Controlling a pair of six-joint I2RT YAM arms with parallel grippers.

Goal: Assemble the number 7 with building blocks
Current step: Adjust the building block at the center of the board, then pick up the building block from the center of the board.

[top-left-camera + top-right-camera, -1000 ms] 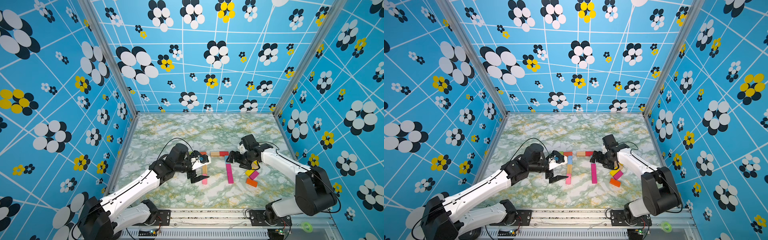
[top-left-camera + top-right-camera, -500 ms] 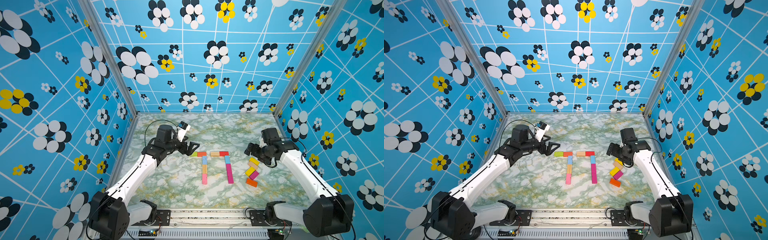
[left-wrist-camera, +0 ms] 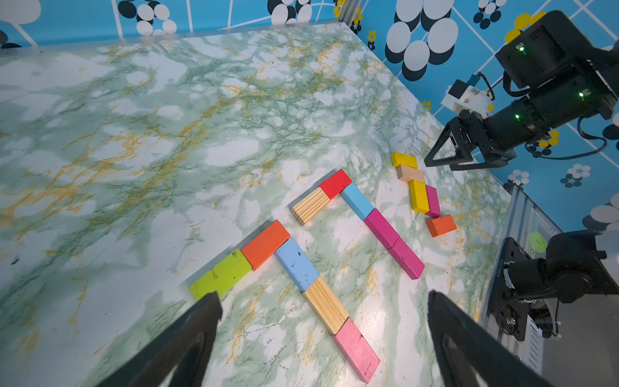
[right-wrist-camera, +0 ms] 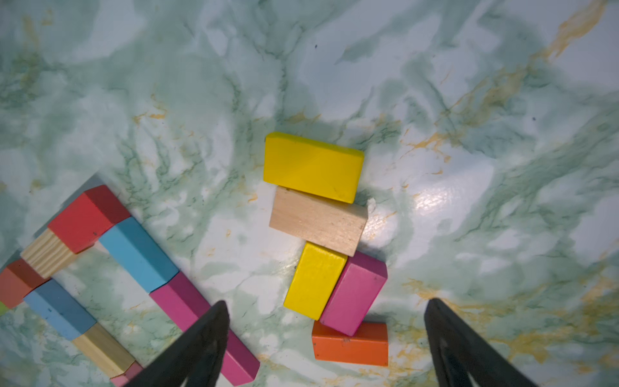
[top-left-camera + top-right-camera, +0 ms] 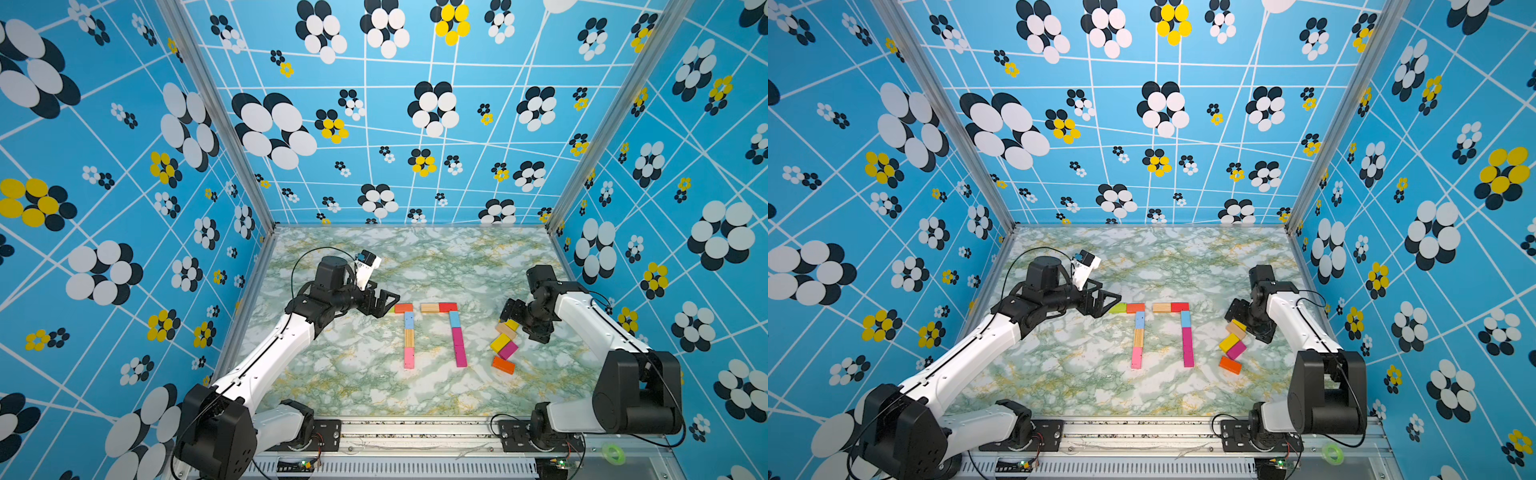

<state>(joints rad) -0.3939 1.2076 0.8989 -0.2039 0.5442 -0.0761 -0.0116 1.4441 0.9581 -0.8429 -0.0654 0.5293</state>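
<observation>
Two figures of building blocks lie flat mid-table. The left number 7 [image 5: 409, 337] has a green [image 5: 1118, 308] and orange bar with a light blue, wood and pink stem. The right number 7 [image 5: 458, 338] has a wood and red bar with a light blue and magenta stem. My left gripper [image 5: 390, 301] hangs open just left of the green block [image 3: 219, 274], holding nothing. My right gripper [image 5: 509, 311] is open above the far end of a loose pile: yellow [image 4: 313, 166], plain wood [image 4: 316, 219], yellow, magenta [image 4: 353, 293] and orange [image 4: 350, 343] blocks.
Blue flowered walls enclose the marble table [image 5: 374, 266] on three sides. A metal rail [image 5: 415, 432] with both arm bases runs along the front edge. The right wall stands close behind the right arm [image 5: 582, 316].
Both grippers have left the figures. The left one swung out to the left end of the green block. The right one moved right and now hovers over the loose pile.
</observation>
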